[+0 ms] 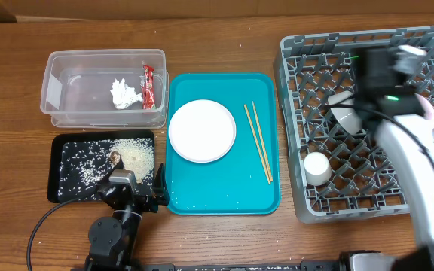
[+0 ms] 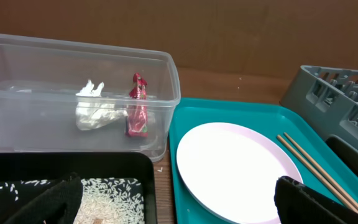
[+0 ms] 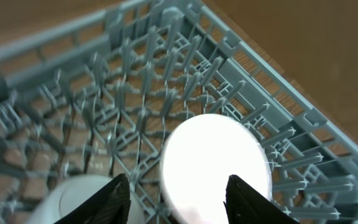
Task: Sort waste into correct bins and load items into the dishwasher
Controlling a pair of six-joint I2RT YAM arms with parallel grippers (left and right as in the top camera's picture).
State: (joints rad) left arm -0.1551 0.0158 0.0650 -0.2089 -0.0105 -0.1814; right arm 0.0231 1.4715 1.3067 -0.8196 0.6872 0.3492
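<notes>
While the left gripper [image 2: 176, 186] hangs low at the near side of the table [image 1: 217, 38], its two fingers [image 2: 48, 202] are spread wide and nothing is between them. It sits just at the near edge of the black tray [image 1: 53, 169].

Over at the right, the right gripper [image 3: 178, 180] is above the grey dish rack [image 1: 291, 150]. Its fingers are also apart. The pale bowl [image 3: 216, 155] shows between them, lying among the pegs; whether the fingers touch it I cannot tell. In the overhead view the arm covers a part of this bowl. The small white cup [image 1: 317, 168] stands in the near left part of the rack.

The pink plate [image 1: 202, 130] lies in the left half of the teal tray [image 1: 224, 188]. The two chopsticks [image 1: 258, 141] lie side by side just to the right of it, apart from it.

At the far left, the clear tub [image 1: 51, 90] holds the crumpled napkin [image 1: 124, 94] and the red wrapper [image 1: 148, 84], which are next to each other toward its right end. The black tray is on the near side of the tub and just left of the teal tray. Rice grains [image 1: 134, 154] are scattered in it, with a denser heap and the brown scrap [image 1: 115, 156] in its far right part.
</notes>
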